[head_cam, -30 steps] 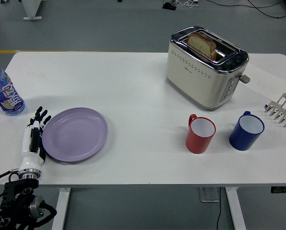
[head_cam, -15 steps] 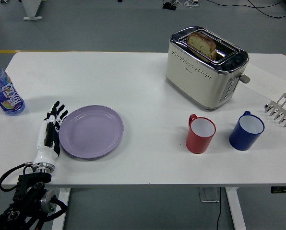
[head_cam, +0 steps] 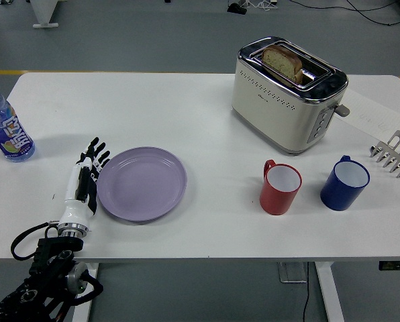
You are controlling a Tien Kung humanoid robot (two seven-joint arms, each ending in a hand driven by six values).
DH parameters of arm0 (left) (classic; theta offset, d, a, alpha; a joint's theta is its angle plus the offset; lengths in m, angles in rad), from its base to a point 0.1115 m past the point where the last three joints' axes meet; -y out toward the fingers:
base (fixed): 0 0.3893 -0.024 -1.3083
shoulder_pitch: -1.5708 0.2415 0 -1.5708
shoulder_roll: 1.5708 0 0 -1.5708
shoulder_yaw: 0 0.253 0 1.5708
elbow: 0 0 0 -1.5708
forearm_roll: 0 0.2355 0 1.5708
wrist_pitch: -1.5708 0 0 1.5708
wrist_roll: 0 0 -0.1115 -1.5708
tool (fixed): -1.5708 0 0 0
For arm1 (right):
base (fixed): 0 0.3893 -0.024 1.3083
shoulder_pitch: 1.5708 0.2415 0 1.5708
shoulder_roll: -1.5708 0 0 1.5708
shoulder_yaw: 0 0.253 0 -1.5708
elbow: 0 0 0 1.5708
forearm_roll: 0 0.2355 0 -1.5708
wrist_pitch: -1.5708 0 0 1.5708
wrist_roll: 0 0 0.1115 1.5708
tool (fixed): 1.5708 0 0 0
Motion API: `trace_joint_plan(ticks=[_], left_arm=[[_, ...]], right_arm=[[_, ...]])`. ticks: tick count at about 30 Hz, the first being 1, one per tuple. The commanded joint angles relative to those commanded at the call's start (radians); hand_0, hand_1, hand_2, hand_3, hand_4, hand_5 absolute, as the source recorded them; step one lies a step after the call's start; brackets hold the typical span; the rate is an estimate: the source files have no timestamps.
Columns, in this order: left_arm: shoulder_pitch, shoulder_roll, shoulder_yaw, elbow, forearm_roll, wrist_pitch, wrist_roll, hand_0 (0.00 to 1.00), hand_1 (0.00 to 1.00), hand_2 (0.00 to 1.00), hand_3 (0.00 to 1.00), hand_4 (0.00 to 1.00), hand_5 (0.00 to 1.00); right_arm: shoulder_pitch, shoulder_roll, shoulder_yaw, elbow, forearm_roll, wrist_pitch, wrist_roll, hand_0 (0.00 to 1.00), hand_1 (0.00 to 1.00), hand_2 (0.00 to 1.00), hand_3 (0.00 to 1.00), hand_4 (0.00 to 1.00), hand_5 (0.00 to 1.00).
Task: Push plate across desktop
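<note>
A lilac plate lies flat on the white table, left of centre. My left hand stands edge-on against the plate's left rim, its fingers straight and spread apart, pointing away from me and holding nothing. Its white wrist and black forearm come up from the lower left corner. My right hand does not appear in the head view.
A water bottle stands at the far left edge. A cream toaster with bread in it sits at the back right. A red mug and a blue mug stand right of the plate, a metal rack at the right edge.
My left hand has slid to the right across the table with the plate moving ahead of it, by roughly a quarter of the plate's width each half second.
</note>
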State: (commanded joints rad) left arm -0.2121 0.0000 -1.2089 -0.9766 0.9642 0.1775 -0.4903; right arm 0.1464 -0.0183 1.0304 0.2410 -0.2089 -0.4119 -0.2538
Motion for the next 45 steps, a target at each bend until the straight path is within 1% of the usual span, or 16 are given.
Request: trace_joint_plan(ticks=[13,15,25,29,38,45], left_arm=[[-0.006,0.000,0.098,-0.013,-0.017,0.002,0.002,0.870,0.902,0.948,0.935,0.531,0.998],[-0.004,0.000,0.120,-0.026,-0.026,0.002,0.002,0.870,0.902,0.948,0.935,0.531,0.998],[0.004,0.000,0.174,-0.064,-0.062,0.002,0.007,0.868,0.899,0.947,0.932,0.527,0.998],[0.007,0.000,0.207,-0.083,-0.077,0.002,0.007,0.869,0.896,0.945,0.931,0.526,0.998],[0.005,0.000,0.269,-0.102,-0.098,0.010,0.003,0.867,0.895,0.943,0.927,0.526,0.998],[-0.001,0.000,0.304,-0.112,-0.114,0.010,0.002,0.867,0.894,0.942,0.926,0.525,0.998]], right_arm=[[0.000,-0.002,-0.002,0.000,0.005,-0.003,0.002,0.552,0.452,0.596,0.585,0.307,0.497],[-0.001,-0.002,-0.002,0.000,0.007,-0.004,0.002,0.552,0.452,0.596,0.585,0.307,0.497],[-0.010,-0.003,-0.005,0.001,0.012,-0.006,0.003,0.552,0.452,0.596,0.585,0.307,0.499],[-0.013,-0.002,-0.004,0.002,0.011,-0.007,0.001,0.552,0.452,0.595,0.585,0.308,0.502],[-0.014,-0.001,-0.002,0.002,0.004,-0.006,-0.002,0.552,0.452,0.595,0.585,0.307,0.500],[-0.010,-0.001,-0.005,0.000,0.007,-0.001,0.002,0.552,0.452,0.595,0.585,0.307,0.499]])
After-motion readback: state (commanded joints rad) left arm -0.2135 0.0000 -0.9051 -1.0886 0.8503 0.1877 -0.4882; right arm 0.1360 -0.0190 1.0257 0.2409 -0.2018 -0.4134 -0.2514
